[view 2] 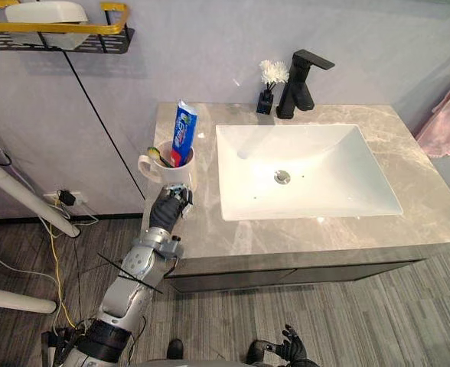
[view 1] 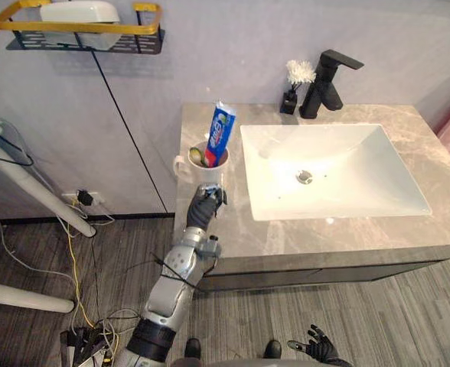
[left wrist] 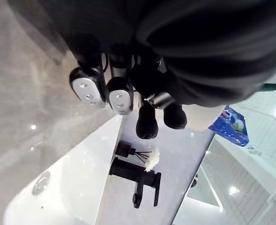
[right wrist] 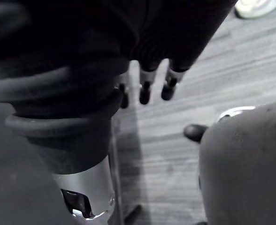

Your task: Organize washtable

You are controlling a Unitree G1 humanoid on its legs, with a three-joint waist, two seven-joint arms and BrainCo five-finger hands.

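The left arm (view 1: pixel 171 283) is slanting up from the lower left, elbow slightly bent, its silver forearm leading to the dark ribbed wrist cover. The left hand (view 1: pixel 204 208) is over the left part of the counter (view 1: pixel 286 237), right in front of the mug, back of the hand upward, fingers (left wrist: pixel 119 95) pointing away from the body, curled in and holding nothing, with the thumb sitting close to them. The right hand (view 1: pixel 318 349) is hanging low at the robot's right side, its fingers (right wrist: pixel 145 92) pointing downward, straight, slightly spread and empty.
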